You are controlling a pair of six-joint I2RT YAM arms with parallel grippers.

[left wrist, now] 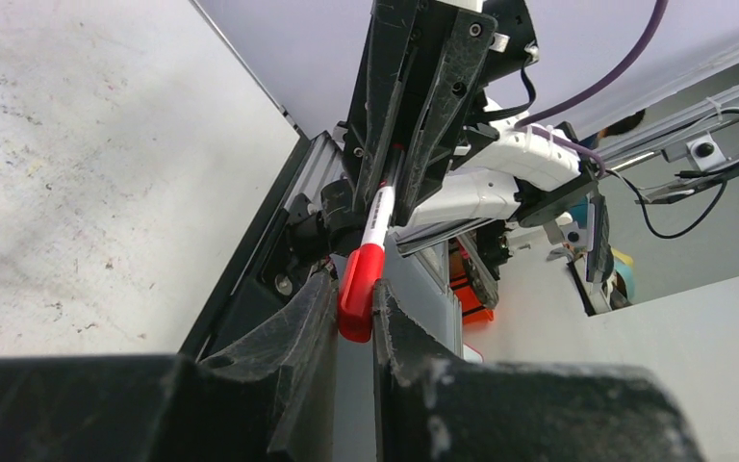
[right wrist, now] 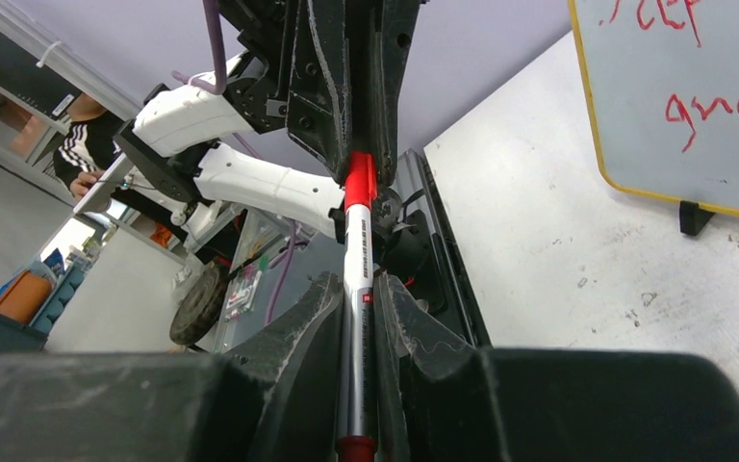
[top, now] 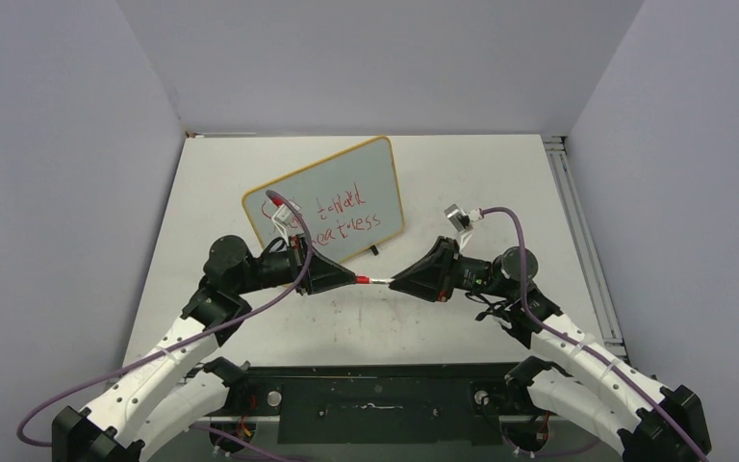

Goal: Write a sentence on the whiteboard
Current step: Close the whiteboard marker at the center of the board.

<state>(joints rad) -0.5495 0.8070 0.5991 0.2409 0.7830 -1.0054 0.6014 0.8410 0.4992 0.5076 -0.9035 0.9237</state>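
The whiteboard (top: pixel 332 197) with a yellow frame stands tilted at the table's middle back, with the red two-line sentence (top: pixel 346 217) on it. Part of it shows in the right wrist view (right wrist: pixel 678 96). Below it, my two grippers face each other tip to tip over the table. My left gripper (top: pixel 356 278) is shut on the marker's red cap (left wrist: pixel 358 289). My right gripper (top: pixel 393 283) is shut on the marker's silver-white barrel (right wrist: pixel 357 318). The marker (top: pixel 375 280) spans the short gap between them, cap seated on the barrel.
The black base plate (top: pixel 375 399) runs along the near edge below the arms. A metal rail (top: pixel 577 221) lines the table's right side. Grey walls enclose the left, back and right. Purple cables loop off both wrists.
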